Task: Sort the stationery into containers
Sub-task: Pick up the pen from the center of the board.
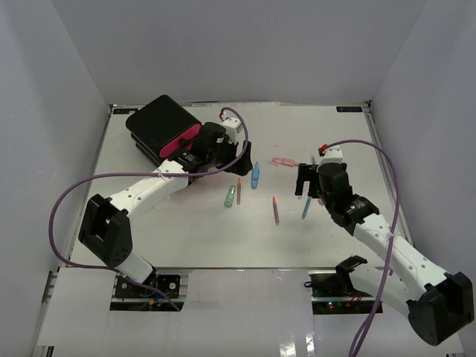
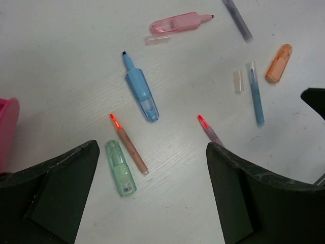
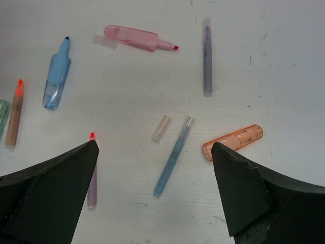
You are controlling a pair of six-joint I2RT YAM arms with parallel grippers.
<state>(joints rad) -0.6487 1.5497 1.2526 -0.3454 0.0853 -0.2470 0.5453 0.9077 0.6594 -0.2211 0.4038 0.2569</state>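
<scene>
Your left gripper [image 2: 151, 152] and right gripper [image 3: 155, 148] both have their fingers wide apart and hold nothing. The pens [image 1: 255, 175] lie scattered on the table [image 1: 186, 230] between them. The drawer box [image 1: 160, 123] sits far left.

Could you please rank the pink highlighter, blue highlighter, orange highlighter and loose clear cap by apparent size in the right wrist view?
1. pink highlighter and blue highlighter: about alike, so I won't rank them.
2. orange highlighter: shorter.
3. clear cap: smallest by far.
</scene>
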